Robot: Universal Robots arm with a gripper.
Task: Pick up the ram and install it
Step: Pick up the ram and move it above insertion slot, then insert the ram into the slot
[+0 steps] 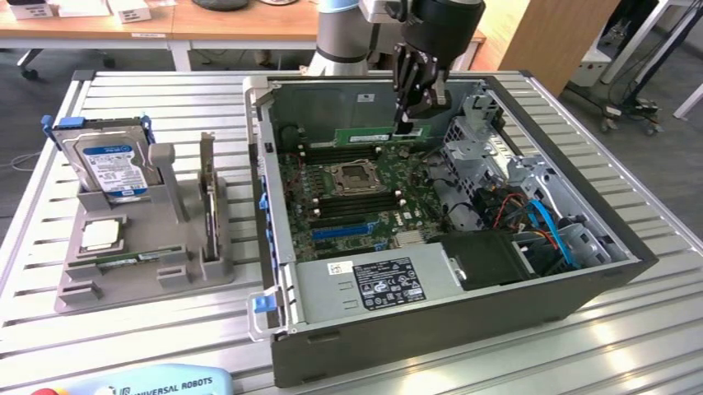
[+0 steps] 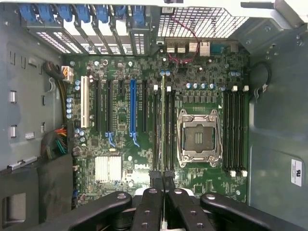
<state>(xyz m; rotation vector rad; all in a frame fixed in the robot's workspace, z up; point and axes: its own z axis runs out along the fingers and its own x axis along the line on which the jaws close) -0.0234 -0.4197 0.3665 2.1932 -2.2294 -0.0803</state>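
Found the gripper [image 1: 403, 125] closed on the ram [image 1: 366, 132], with fingertips [image 2: 155, 179] pinched on its two flat faces. Located the stick inside the open computer case [image 1: 615, 247], toward the far wall, just above the motherboard [image 1: 329, 206] and beyond the empty processor socket [image 1: 354, 175]. Could not settle between contact with a slot and a small gap above it.

Judged it light and stiff: a thin board, unlikely to bend or sag in the grip, yet fragile at the small chips and along the contact edge. Judged the smooth faces apt to slip or pivot under a narrow pinch. Reckoned the best hold to be on the flat faces near the upper edge, well away from the contacts and close to mid-length for even pressing. Saw the actual grip apparently nearer the end at the exterior view's right.

Saw it standing on edge, faces upright, presumably contact edge down. Traced its long axis from the exterior view's left to the exterior view's right, level with the board. In the wrist view, saw the ram [image 2: 162, 125] edge-on as a thin line running straight out from the fingertips, parallel to the memory slots [image 2: 172, 134] beside the socket and lying over that bank. Noticed no tilt.
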